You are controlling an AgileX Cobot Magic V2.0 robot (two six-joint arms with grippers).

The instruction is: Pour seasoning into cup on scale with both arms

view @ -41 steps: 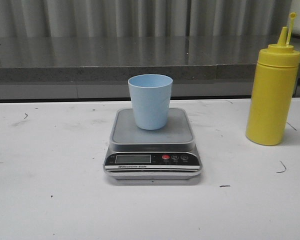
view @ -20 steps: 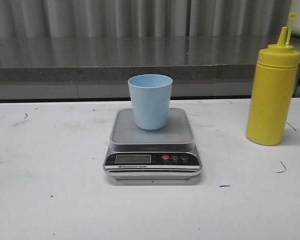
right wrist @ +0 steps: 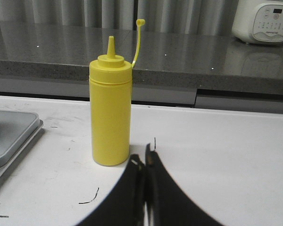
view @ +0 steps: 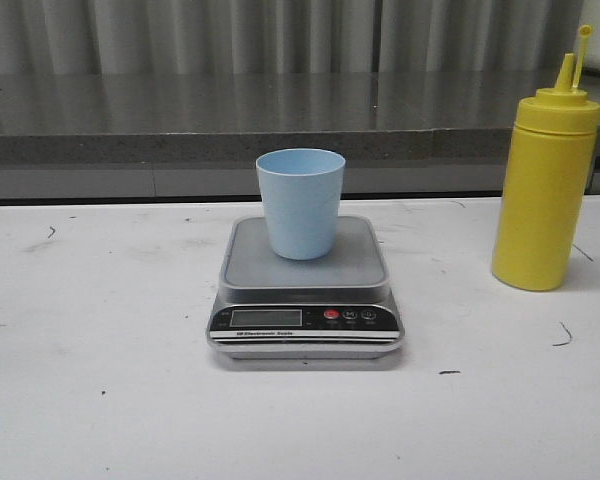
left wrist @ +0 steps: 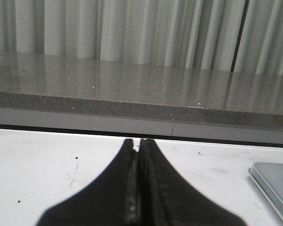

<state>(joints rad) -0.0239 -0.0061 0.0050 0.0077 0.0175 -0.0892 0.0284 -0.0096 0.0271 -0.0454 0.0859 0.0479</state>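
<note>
A pale blue cup (view: 301,203) stands upright on the steel platform of the silver-grey scale (view: 242,256) at the table's middle. The seasoning shows only as its tall yellow squeeze bottle (view: 545,185), upright at the right with its tethered cap flipped up. Neither gripper appears in the front view. My left gripper (left wrist: 139,143) is shut and empty over bare white table, with a corner of the scale (left wrist: 273,186) off to one side. My right gripper (right wrist: 144,160) is shut and empty, a short way in front of the yellow bottle (right wrist: 111,110) and apart from it.
A grey stone ledge (view: 280,115) runs along the back of the white table (view: 100,400), with pale curtains behind it. A white rice cooker (right wrist: 266,21) sits on that ledge in the right wrist view. Small black marks dot the tabletop.
</note>
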